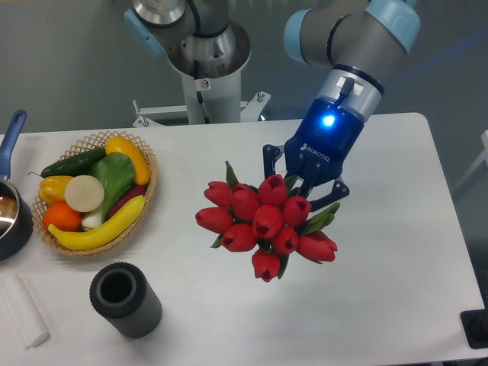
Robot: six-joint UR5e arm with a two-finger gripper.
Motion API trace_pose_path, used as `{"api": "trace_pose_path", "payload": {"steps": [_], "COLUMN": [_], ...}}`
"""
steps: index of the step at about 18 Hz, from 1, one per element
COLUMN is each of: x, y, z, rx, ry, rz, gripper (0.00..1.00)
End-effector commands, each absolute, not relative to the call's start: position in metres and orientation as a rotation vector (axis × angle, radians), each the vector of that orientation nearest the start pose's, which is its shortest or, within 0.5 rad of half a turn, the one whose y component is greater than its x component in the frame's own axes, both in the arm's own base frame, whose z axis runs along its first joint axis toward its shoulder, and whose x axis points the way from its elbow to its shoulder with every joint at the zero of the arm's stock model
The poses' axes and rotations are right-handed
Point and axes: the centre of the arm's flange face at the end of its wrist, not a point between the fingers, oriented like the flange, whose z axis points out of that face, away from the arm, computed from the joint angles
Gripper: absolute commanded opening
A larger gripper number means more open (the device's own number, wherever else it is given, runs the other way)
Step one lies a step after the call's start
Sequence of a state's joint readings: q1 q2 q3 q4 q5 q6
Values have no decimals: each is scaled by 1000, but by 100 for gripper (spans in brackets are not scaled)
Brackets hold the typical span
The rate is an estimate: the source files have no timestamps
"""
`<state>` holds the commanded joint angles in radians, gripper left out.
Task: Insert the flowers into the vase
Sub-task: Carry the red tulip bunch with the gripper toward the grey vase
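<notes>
We see the end effector (309, 185) in the upper right of centre, its blue body lit by a small blue light, with its dark fingers closed on the stems of the flowers (263, 221). The flowers, a tight bunch of red tulip buds with green leaves, sit in the middle of the frame, held above the white counter (396, 252) with the buds pointing toward the lower left and toward us. The stems themselves are hidden behind the buds and the fingers, so we cannot tell exactly where the pinch falls.

The vase (124, 299), a dark grey ribbed cylinder with a round black mouth, stands on the counter at the lower left of the frame, well apart from the flowers and leaning slightly in our view. Above it, at the left, we find a wicker basket (149, 192) holding green, yellow and orange vegetables. A dark saucepan (14, 221) with a blue handle is cut off by the left edge. A white block (23, 314) lies in the lower left corner.
</notes>
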<state>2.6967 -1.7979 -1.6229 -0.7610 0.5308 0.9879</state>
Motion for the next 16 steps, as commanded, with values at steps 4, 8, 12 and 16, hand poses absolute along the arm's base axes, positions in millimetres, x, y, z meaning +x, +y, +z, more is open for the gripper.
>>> {"api": "trace_pose_path", "payload": {"steps": [4,8,12,16], "x": [-430,-428,-420,-419], "y": [450,453,464,481], "z": [471,471,471,465], "rx": [-2010,-2008,-2000,-1942], "ry": [191,199,224,260], "rz": [-74,-77,-94,-156], "gripper": [18,18,18,18]}}
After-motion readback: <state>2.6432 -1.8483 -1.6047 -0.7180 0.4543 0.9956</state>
